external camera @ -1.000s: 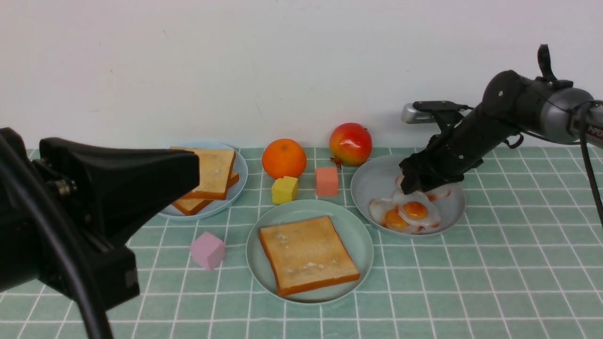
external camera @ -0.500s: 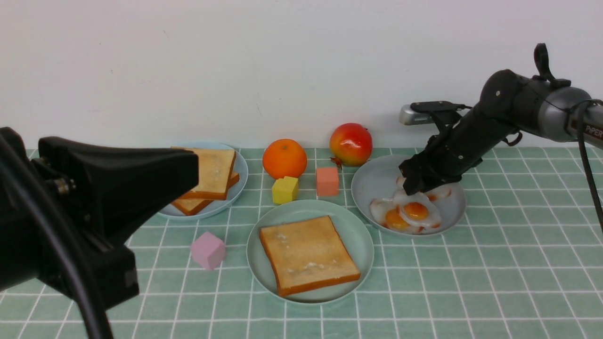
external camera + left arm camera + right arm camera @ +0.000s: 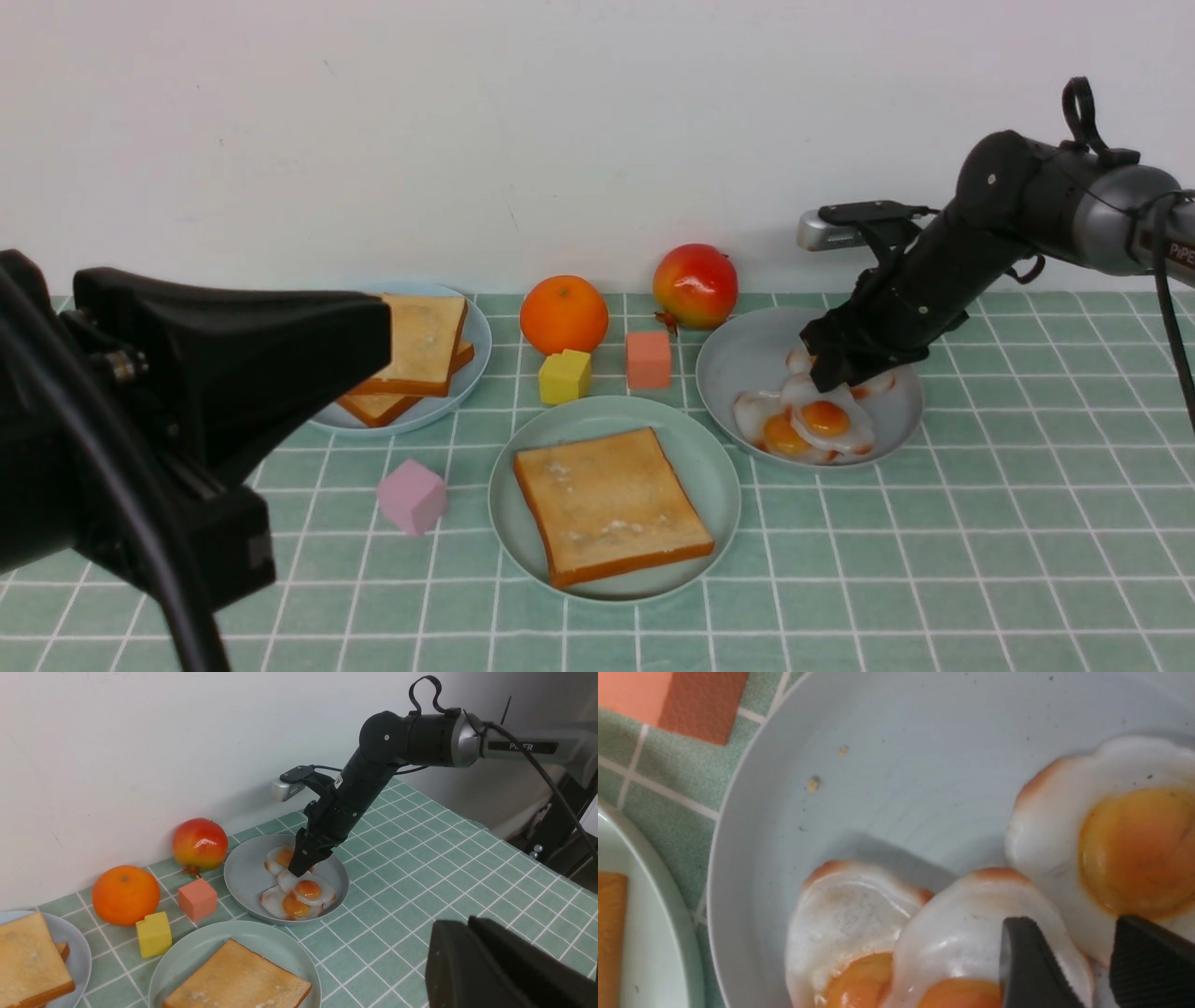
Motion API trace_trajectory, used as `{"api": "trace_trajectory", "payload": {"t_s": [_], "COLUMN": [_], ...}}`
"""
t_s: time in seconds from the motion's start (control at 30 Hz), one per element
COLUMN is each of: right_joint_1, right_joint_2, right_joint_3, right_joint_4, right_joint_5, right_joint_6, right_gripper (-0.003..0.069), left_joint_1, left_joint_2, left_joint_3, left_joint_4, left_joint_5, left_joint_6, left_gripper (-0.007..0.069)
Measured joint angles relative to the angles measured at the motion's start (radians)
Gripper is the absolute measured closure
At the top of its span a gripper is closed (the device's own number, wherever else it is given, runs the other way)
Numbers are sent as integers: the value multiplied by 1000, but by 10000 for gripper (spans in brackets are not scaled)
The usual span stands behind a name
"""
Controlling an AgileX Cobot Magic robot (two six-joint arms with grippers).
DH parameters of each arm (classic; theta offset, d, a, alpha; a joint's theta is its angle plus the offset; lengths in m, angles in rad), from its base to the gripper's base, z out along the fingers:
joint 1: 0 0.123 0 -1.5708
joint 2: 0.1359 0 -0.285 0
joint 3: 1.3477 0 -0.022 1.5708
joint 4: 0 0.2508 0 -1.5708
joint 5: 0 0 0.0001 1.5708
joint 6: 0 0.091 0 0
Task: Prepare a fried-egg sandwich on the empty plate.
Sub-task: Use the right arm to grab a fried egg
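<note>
On the grey plate (image 3: 747,350): three glossy fried eggs overlap. The top egg (image 3: 827,422) lies toward the plate's 6 o'clock side, resting across the other two.
Plate's place: at 2 o'clock from the mint-green plate (image 3: 714,467), both on the bench (image 3: 980,560).
Right gripper (image 3: 829,381): down at the top egg's 12 o'clock rim. Its jaws are spread, one tip over the white and the other past the rim, and no pinch can be seen.
Left gripper (image 3: 467,933): held off near the camera, well apart from the food. Its jaws are pressed together and empty.
Sandwich so far: one toast slice (image 3: 607,504) lies flat on the mint-green plate with no egg on it. The stacked toast (image 3: 420,341) waits on the pale-blue plate (image 3: 476,341) at 10 o'clock.
Egg's handling: it looks light, thin and probably rubbery, so it should droop when lifted. The gloss suggests a slick skin, and it looks hardly fragile.
Where to hold: the flat white rim at 12 o'clock, clear of the domed yolk, with one jaw slipped under the edge.
Risk: the eggs underneath may be caught or dragged along.
</note>
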Motion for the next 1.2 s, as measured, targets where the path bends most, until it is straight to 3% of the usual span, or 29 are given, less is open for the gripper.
{"api": "trace_trajectory", "payload": {"t_s": [0.57, 1.0, 1.2], "right_joint_1": [0, -1, -1], "right_joint_2": [5, 7, 7], "right_joint_3": [-6, -7, -7], "right_joint_4": [-15, -16, 8], "right_joint_5": [19, 34, 51], "right_joint_6": [2, 2, 3], "right_gripper": [414, 614, 645], "left_joint_1": [0, 0, 0], "left_joint_2": [0, 0, 0], "left_joint_3": [0, 0, 0], "left_joint_4": [0, -1, -1], "left_joint_5": [24, 29, 29], "left_joint_6": [0, 0, 0], "left_gripper": [575, 576, 576]}}
